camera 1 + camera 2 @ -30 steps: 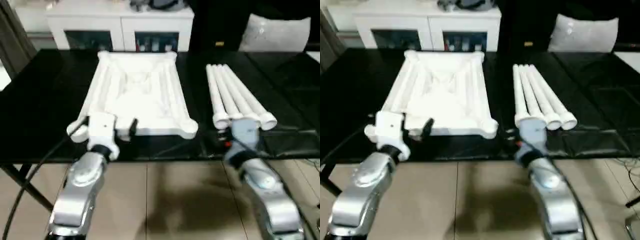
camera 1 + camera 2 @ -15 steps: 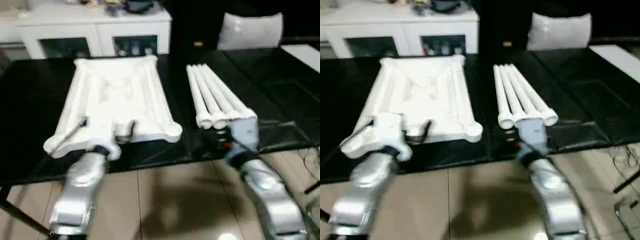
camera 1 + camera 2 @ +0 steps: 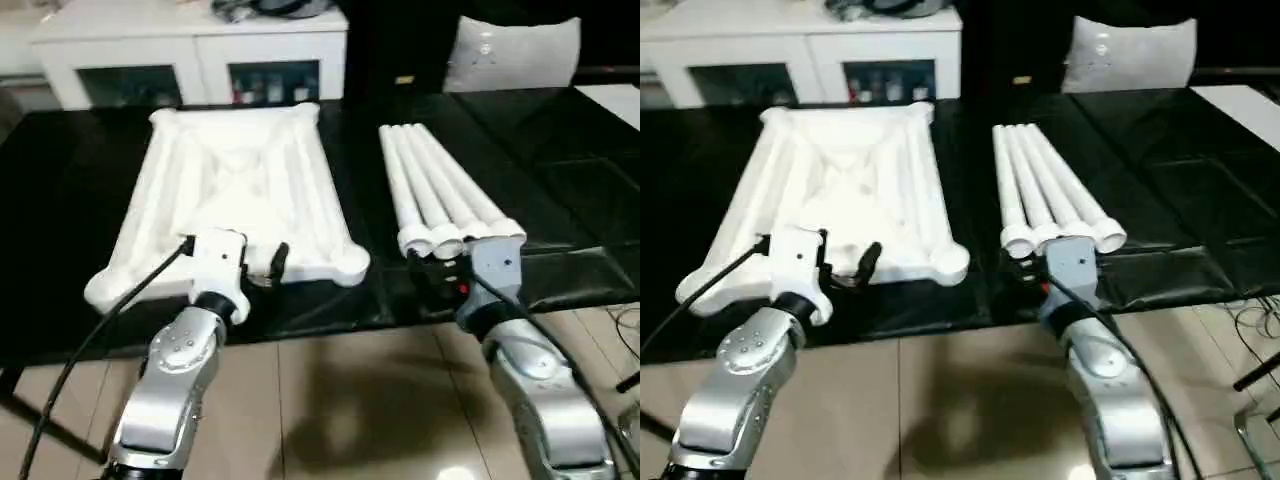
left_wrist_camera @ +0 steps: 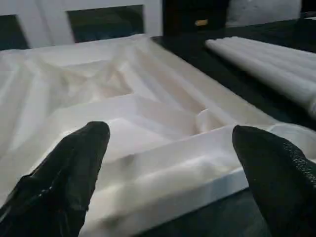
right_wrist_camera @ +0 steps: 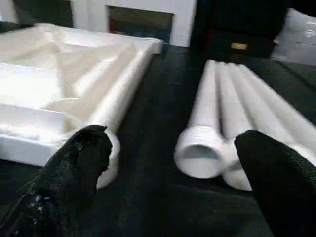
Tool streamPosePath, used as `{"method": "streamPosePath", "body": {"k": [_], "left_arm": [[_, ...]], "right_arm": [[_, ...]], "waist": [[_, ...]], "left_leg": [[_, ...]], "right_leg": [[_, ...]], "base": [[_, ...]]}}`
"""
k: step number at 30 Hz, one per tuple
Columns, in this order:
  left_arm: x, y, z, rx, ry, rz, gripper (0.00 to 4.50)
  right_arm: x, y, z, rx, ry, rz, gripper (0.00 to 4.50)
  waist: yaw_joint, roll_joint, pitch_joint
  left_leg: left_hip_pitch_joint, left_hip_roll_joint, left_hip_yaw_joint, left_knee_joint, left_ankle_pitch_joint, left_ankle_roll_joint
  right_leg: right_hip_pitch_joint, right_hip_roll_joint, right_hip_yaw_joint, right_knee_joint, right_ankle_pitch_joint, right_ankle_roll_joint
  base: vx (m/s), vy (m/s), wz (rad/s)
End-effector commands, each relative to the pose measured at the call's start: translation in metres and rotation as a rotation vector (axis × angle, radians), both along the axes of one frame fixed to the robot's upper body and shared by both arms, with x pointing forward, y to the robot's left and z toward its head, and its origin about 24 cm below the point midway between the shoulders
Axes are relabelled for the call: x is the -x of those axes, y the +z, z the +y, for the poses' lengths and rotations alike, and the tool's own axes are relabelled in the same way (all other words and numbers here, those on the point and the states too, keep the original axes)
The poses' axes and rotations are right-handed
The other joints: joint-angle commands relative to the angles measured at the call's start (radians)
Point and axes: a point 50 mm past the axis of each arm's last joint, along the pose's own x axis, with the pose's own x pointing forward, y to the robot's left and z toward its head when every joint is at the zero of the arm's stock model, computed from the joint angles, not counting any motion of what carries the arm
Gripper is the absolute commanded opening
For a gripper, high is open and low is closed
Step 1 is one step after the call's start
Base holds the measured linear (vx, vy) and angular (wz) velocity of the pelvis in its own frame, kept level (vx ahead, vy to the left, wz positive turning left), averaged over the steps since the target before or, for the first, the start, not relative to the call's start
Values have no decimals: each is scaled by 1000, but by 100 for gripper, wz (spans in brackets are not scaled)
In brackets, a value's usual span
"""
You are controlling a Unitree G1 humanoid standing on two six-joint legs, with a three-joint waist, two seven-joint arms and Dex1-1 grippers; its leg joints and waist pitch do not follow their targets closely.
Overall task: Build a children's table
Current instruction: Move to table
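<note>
Beyond left pincer point(image 4: 168, 163): upturned table top point(image 3: 240, 190).

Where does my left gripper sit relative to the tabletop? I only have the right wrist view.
Observer: The left gripper faces the near edge of the upside-down tabletop, fingers spread wide, holding nothing.
Operator: How many legs are laid out?
Observer: Four legs lie side by side on the black table, to the right of the tabletop, threaded ends toward the robot.
Operator: What's behind the work area?
Observer: A white cabinet with glass doors stands beyond the table's far edge.
Operator: And my right gripper?
Observer: The right gripper is open, just short of the legs' near ends.
</note>
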Motion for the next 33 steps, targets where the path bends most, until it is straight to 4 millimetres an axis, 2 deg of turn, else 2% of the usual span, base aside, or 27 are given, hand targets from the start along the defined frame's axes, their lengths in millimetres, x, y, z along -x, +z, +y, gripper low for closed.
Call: {"method": "streamPosePath", "body": {"k": [1, 2, 3, 4, 6, 8, 9, 10, 11, 12, 13, 14, 15, 16, 17, 18, 19, 21, 24, 25, 26, 27, 28, 29, 30, 32, 33], "left_arm": [[-2, 3, 0, -2, -2, -16, 448], [-2, 3, 0, -2, -2, -16, 448], [-3, 3, -1, -1, -2, -17, 448], [-3, 3, -1, -1, -2, -18, 448], [-3, 3, -1, 0, -2, -18, 448], [-3, 3, 0, 0, -2, -17, 448], [-3, 3, 0, 0, -2, -18, 448], [-3, 3, 0, 0, -2, -18, 448], [-3, 3, 0, 0, -2, -19, 448], [-4, 4, 0, 0, -2, -19, 448], [-4, 4, 0, 0, -3, -20, 448], [-4, 4, 0, 0, -3, -20, 448], [-4, 4, 0, 2, -4, -20, 448], [-4, 4, 0, 2, -4, -20, 448], [-4, 4, 0, 2, -4, -20, 448], [-4, 4, 0, 3, -4, -19, 448], [-4, 4, 0, 3, -4, -19, 448], [-4, 4, -1, 4, -4, -19, 448], [-4, 4, -2, 8, -4, -20, 448], [-4, 4, -2, 9, -4, -20, 448], [-4, 4, -2, 10, -2, -20, 448], [-4, 4, -2, 10, -1, -20, 448], [-4, 4, -2, 10, 0, -19, 448], [-4, 4, -1, 10, 1, -19, 448], [-4, 4, -1, 10, 2, -18, 448], [-3, 4, -1, 9, 3, -17, 448], [-3, 4, 0, 9, 4, -16, 448]], "right_arm": [[-1, 2, -2, 14, -5, -7, 450], [-1, 2, -2, 14, -5, -7, 450], [-2, 2, -3, 14, -7, -8, 450], [-2, 2, -4, 16, -15, -7, 450], [-2, 1, -5, 15, -25, 2, 450], [-3, -2, -7, 14, -30, 29, 450], [-3, -2, -7, 14, -29, 31, 450], [-3, -2, -7, 14, -29, 32, 450], [-4, -2, -6, 16, -28, 29, 450], [-4, -1, -6, 22, -25, 19, 450], [-4, -1, -6, 24, -25, 17, 450], [-4, -1, -6, 26, -26, 13, 450], [-3, 0, -6, 26, -28, 11, 450], [-3, 0, -6, 26, -29, 11, 450], [-3, 0, -6, 26, -29, 11, 450], [-3, 0, -5, 26, -29, 11, 450], [-3, 0, -5, 26, -29, 11, 450], [-3, 0, -5, 26, -28, 12, 450], [-3, 0, -5, 28, -24, 11, 450], [-3, 1, -4, 28, -21, 10, 450], [-3, 1, -4, 30, -17, 8, 450], [-4, 1, -4, 30, -14, 7, 450], [-4, 1, -3, 32, -13, 8, 450], [-4, 1, -3, 33, -12, 8, 450], [-4, 1, -3, 33, -11, 8, 450], [-4, 1, -3, 33, -10, 8, 450], [-4, 1, -3, 33, -9, 9, 450]], "waist": [[-11, 6, -23], [-13, 4, -17], [-17, 2, -7], [-21, -3, -2], [-23, -5, -7], [-28, -6, -12], [-34, -3, -27], [-31, -7, -15], [-32, -9, -18], [-33, -12, -30], [-22, -10, -32], [-22, -10, -41], [-37, -10, -35], [-42, -16, -28], [-44, -17, -26], [-46, -19, -27], [-46, -17, -23], [-45, -13, -20], [-45, -12, -23], [-44, -10, -29], [-43, -11, -33], [-41, -11, -39], [-37, -11, -42], [-33, -16, -44], [-25, -13, -46], [-25, -3, -44], [-29, -1, -43]], "left_leg": [[3, 58, 0, -108, -98, 13], [5, 59, 2, -114, -154, 7], [8, 59, 4, -124, -264, -7], [14, 55, 5, -126, -332, -21], [10, 53, 5, -126, -301, -20], [2, 53, 6, -127, -254, -10], [73, 50, 66, -87, -253, -101], [56, 41, 81, -96, -269, -120], [64, 39, 90, -92, -282, -124], [60, 31, 100, -84, -258, -118], [-14, 41, 58, -119, -178, -34], [3, 46, 59, -108, -155, -19], [2, 52, 57, -113, -177, 0], [8, 51, 61, -113, -242, 9], [14, 50, 62, -115, -271, 14], [27, 48, 66, -116, -303, 29], [30, 45, 67, -120, -313, 44], [43, 45, 70, -125, -320, 63], [48, 46, 73, -131, -268, 88], [48, 44, 75, -128, -225, 103], [46, 42, 76, -126, -197, 113], [34, 35, 76, -119, -134, 134], [32, 30, 77, -115, -105, 145], [19, 20, 75, -107, -50, 168], [15, 18, 72, -104, -5, 184], [39, 35, 65, -115, 27, 212], [56, 43, 60, -118, 45, 237]], "right_leg": [[56, -49, 26, -68, -26, -229], [52, -49, 28, -75, -94, -221], [47, -51, 30, -89, -239, -193], [40, -54, 31, -102, -359, -157], [40, -58, 34, -106, -362, -131], [43, -57, 35, -103, -300, -135], [-24, 0, 60, -122, -305, -110], [-30, 32, 65, -120, -304, -92], [-38, 39, 67, -121, -307, -82], [-33, 52, 81, -115, -270, -72], [26, -7, 76, -89, -169, -96], [15, -14, 71, -89, -127, -101], [22, -19, 66, -88, -138, -132], [24, -22, 67, -100, -241, -148], [25, -20, 66, -104, -296, -152], [28, -17, 64, -112, -364, -164], [36, -14, 63, -116, -396, -180], [40, -14, 58, -123, -417, -209], [58, -16, 56, -117, -303, -269], [68, -17, 55, -112, -228, -299], [75, -17, 55, -108, -185, -314], [92, -16, 56, -101, -105, -339], [98, -16, 58, -99, -65, -349], [116, -15, 65, -95, -2, -364], [124, -17, 67, -92, 39, -370], [103, -11, 44, -81, 57, -374], [89, -8, 28, -73, 62, -369]], "base": [[-111, 24, 1], [-106, 16, 2], [-101, 21, 0], [-101, 21, 0], [-74, 8, 1], [-56, 6, 1], [-34, 8, -32], [-34, 8, -32], [-10, -3, -58], [0, -5, -29], [2, 2, -41], [0, 0, 0], [0, 0, 0], [0, 0, 0], [0, 0, 0], [0, 0, 0], [0, 0, 0], [31, -2, 2], [67, 6, 6], [71, 15, 7], [79, 16, 7], [78, 11, 5], [78, 11, 5], [78, 21, 5], [73, 26, 8], [71, 16, 8], [69, 4, 9]]}}
